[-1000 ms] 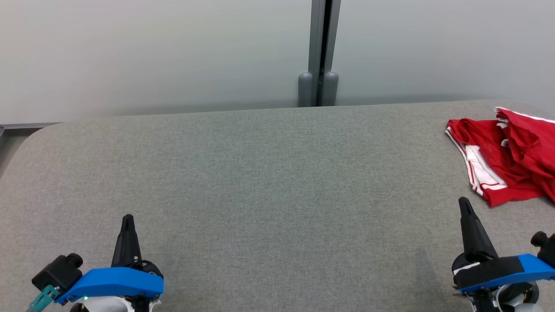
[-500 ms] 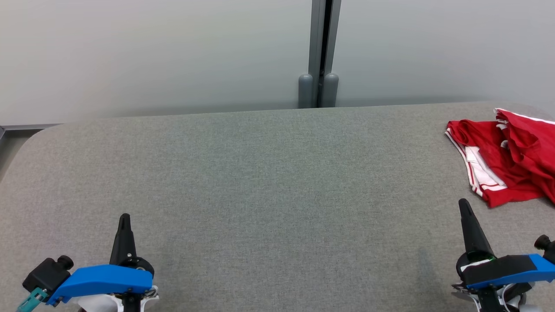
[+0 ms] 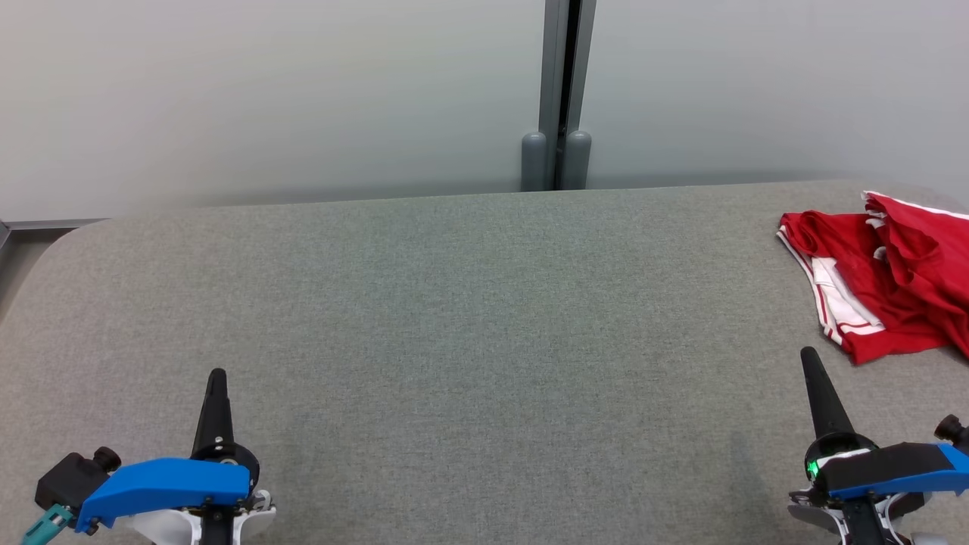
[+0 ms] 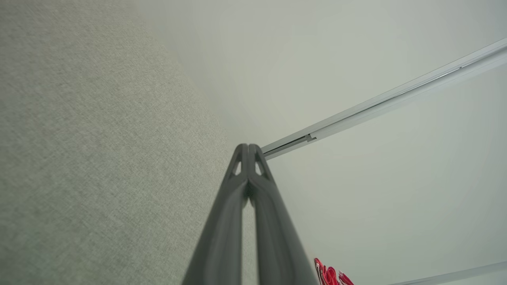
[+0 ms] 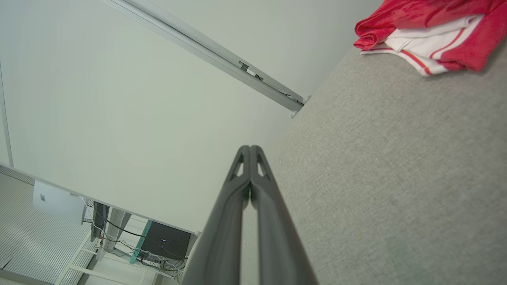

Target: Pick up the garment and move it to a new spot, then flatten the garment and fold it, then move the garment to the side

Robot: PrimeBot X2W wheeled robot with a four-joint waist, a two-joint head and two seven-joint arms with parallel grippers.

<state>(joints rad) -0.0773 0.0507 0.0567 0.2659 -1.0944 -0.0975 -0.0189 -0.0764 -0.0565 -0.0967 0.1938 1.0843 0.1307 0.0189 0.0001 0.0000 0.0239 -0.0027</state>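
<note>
Garment [image 3: 882, 284]: red w/ white trim, crumpled, far right of tabletop [image 3: 484, 318], partly cut off by pic edge.
L claw [image 3: 217, 375]: fingers pressed together, empty, near left, above tabletop.
R claw [image 3: 808, 353]: closed too, empty, near right; close to garment, not touching.
Behind: pale wall panels [image 3: 265, 91], grey post [image 3: 557, 91].
</note>
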